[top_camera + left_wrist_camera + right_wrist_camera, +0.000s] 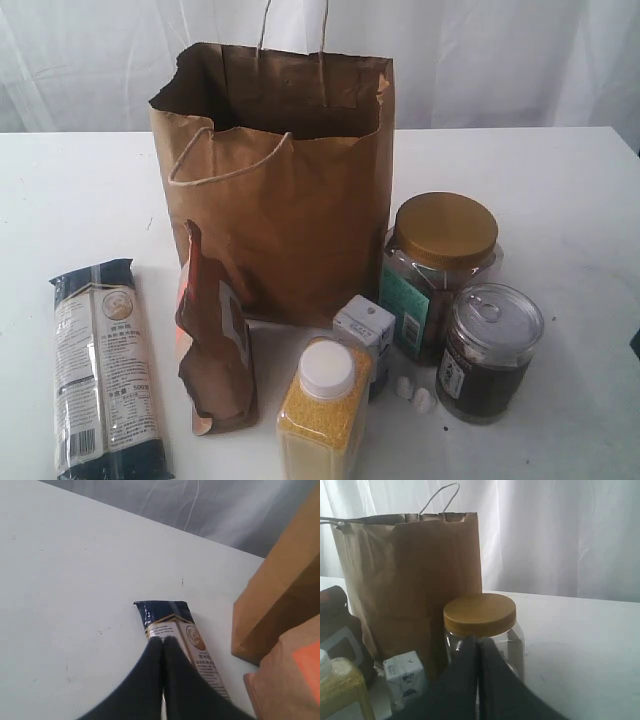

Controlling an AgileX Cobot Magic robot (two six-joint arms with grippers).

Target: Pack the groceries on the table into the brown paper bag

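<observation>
The brown paper bag (285,215) stands open at the middle of the table (80,190). In front of it lie the dark-blue noodle packet (100,370) and the brown-orange pouch (213,345). Beside them stand the yellow grain bottle (322,410), the white-blue carton (365,330), the gold-lidded jar (440,265) and the pull-tab can (488,350). My left gripper (163,639) is shut and empty above the noodle packet (167,612). My right gripper (479,641) is shut and empty, just in front of the jar (480,614). Only a sliver of my right gripper shows in the exterior view.
Small white crumbs (415,393) lie between the carton and the can. A white curtain (500,50) hangs behind the table. The bag's wall (285,590) and the pouch (295,680) stand close beside the noodle packet in the left wrist view.
</observation>
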